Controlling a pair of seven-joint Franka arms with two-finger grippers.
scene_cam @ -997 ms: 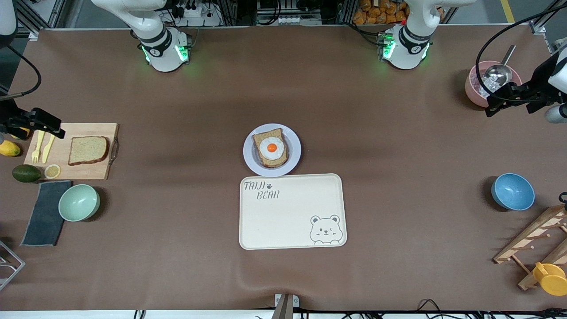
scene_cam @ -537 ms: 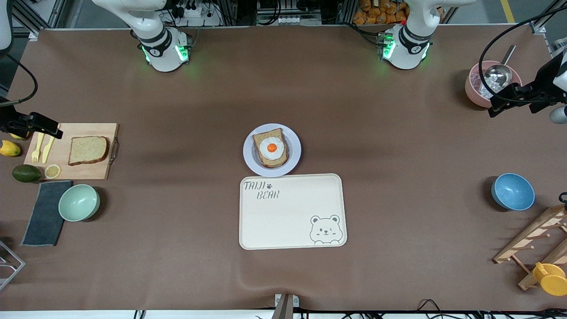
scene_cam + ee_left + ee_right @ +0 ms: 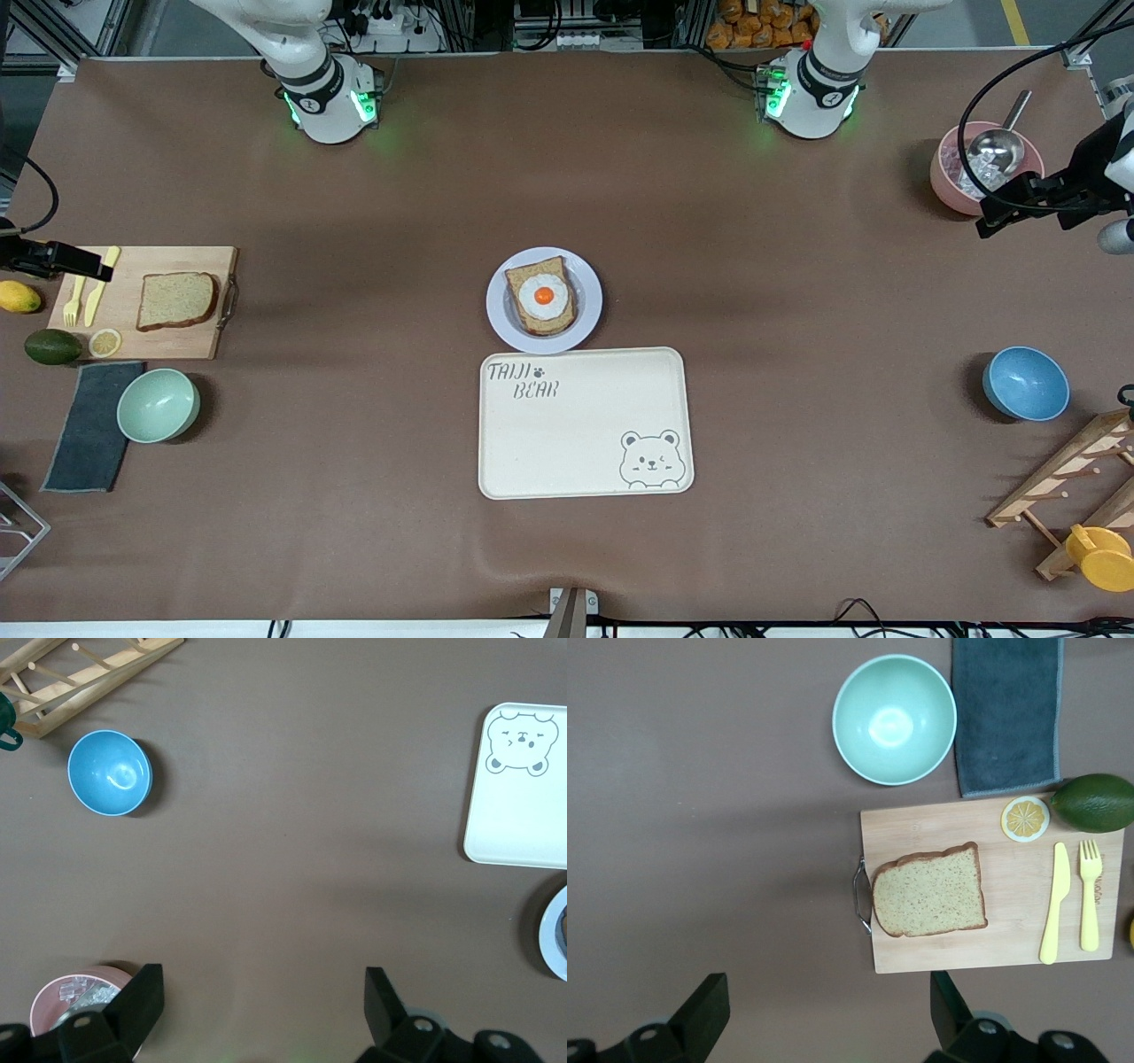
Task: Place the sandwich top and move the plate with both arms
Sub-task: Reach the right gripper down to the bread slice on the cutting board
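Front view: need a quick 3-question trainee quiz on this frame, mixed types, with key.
1. True or false: the sandwich top lies on the plate.
2. The tray is: A) nearer the front camera than the plate, B) farther.
3. Fill in: left gripper and right gripper are both ____.

Key: 1 false, it lies on the cutting board; 2 A; 3 open.
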